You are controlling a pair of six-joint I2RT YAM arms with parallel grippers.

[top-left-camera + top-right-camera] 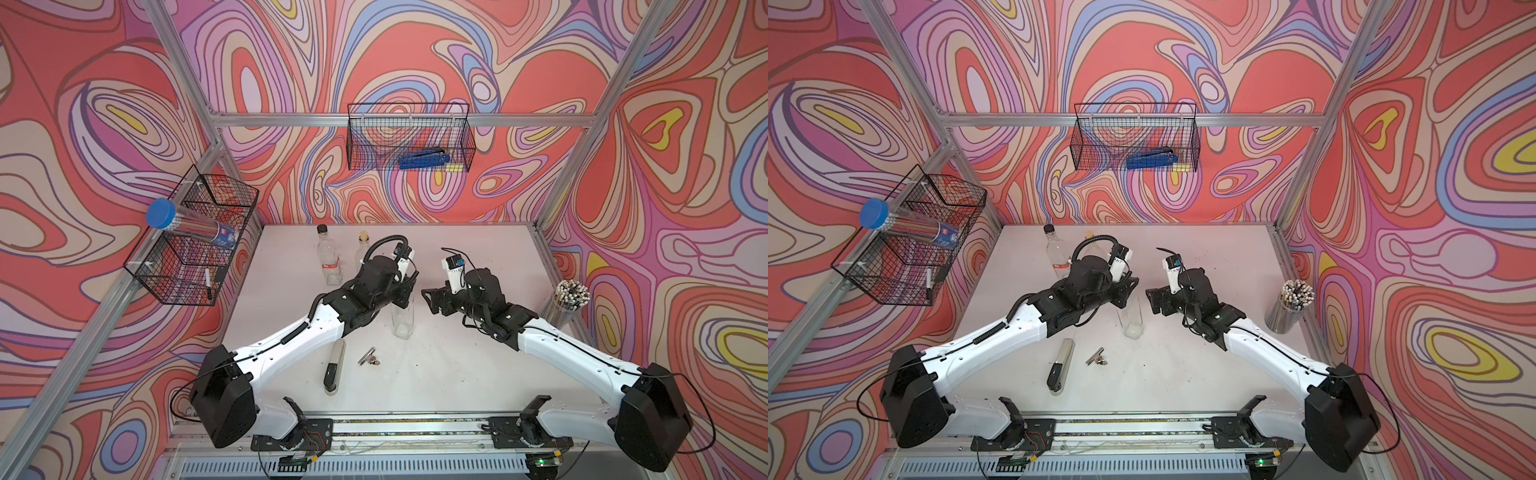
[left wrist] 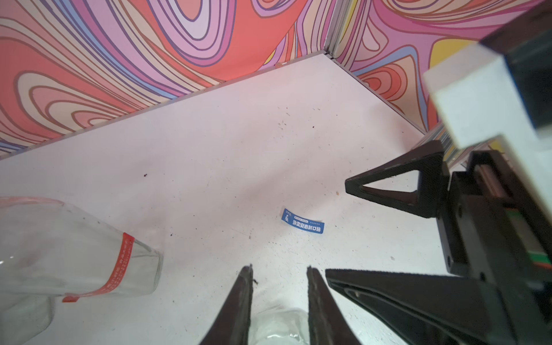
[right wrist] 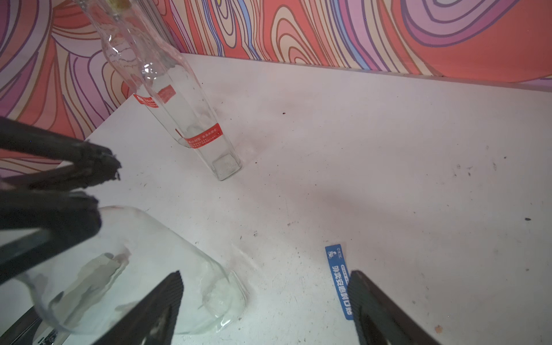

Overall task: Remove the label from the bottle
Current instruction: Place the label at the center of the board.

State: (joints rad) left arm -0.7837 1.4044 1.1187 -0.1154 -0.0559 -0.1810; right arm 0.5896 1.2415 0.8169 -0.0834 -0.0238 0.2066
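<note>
**Desk:** What grips the clear glass bottle (image 1: 402, 322)?

**Photographer:** The left gripper (image 2: 278, 270), clamped on its upper end. The bottle stands upright mid-table, well away from every edge of the white table (image 1: 478, 270).

**Desk:** And the label?

**Photographer:** The blue paper label (image 2: 302, 221) lies flat on the table, apart from the bottle, on the side facing the right arm. The right gripper (image 3: 265, 274) hangs over it, jaws wide and empty, one finger crossing the strip's end. The strip's long axis runs roughly along that finger. The right arm is plainly the nearer. The peel looks finished.
</note>
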